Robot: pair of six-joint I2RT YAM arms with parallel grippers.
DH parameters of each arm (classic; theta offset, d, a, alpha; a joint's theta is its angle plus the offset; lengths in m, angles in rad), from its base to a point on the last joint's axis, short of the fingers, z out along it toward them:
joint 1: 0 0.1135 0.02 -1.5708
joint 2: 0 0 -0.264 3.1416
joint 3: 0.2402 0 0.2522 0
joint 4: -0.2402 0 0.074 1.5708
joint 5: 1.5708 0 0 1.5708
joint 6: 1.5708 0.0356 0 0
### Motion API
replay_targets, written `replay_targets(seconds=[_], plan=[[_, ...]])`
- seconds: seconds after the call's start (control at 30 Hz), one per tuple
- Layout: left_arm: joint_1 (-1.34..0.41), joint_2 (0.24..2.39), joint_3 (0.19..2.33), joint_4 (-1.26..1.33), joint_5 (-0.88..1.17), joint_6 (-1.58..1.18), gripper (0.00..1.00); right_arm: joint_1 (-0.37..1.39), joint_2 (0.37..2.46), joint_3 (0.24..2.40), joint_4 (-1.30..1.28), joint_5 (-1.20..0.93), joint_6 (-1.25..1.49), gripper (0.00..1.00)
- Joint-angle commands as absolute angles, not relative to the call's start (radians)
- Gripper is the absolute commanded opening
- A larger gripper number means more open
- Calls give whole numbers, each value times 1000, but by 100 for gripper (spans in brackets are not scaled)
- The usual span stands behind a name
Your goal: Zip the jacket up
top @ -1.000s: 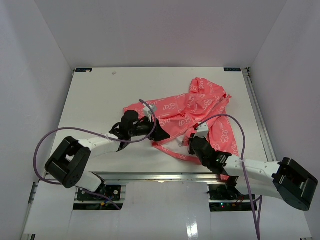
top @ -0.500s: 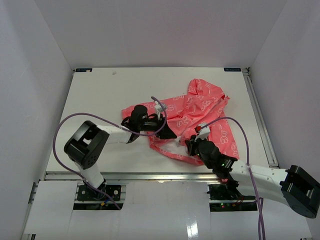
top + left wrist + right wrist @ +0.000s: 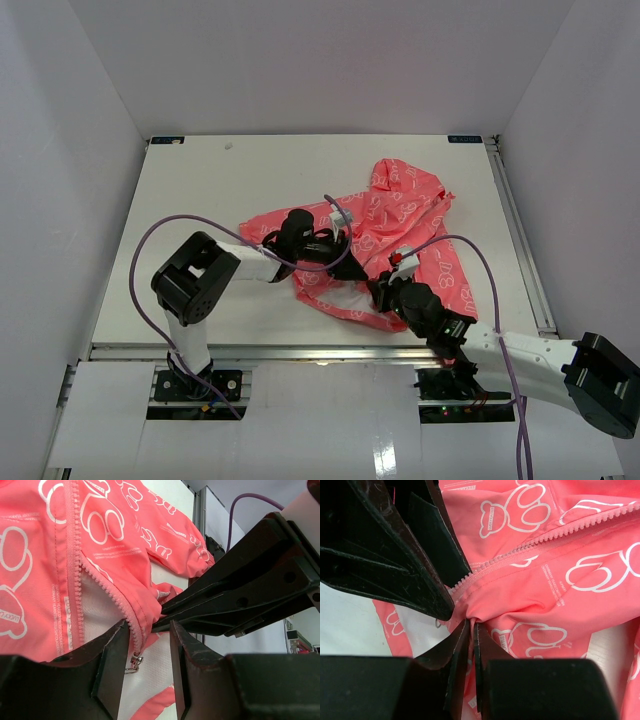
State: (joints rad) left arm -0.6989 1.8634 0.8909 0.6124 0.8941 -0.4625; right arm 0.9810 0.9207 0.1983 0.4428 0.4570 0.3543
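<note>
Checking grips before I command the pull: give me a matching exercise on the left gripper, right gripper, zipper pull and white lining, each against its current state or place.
1. left gripper
2. right gripper
3. zipper pull
4. white lining

A. shut, pinching a fold of the jacket
B. dangling between the left jaws
C. jaws apart, astride the zipper edge
D. bared beside the teeth where the front gapes

Pairs: 1-C, 2-A, 3-B, 4-D

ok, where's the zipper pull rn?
Left wrist view: the zipper pull hangs inside the open left gripper, next to the right gripper pinching the jacket.
</note>
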Motion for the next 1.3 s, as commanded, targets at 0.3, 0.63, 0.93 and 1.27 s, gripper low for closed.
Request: replay_targets(seconds=[0.3,0.63,0.93,1.27], plan=[[-713,1847,903,632,958,-479,0,979,903,210,479,499,381,42],[-735,1745,873,650,896,-493,0,980,840,198,514,439,391,47],[-735,1715,812,804,939,-558,0,980,833,170,573,409,376,42],[-736,1695,793,793,946,-536,37,980,726,128,580,405,367,8]])
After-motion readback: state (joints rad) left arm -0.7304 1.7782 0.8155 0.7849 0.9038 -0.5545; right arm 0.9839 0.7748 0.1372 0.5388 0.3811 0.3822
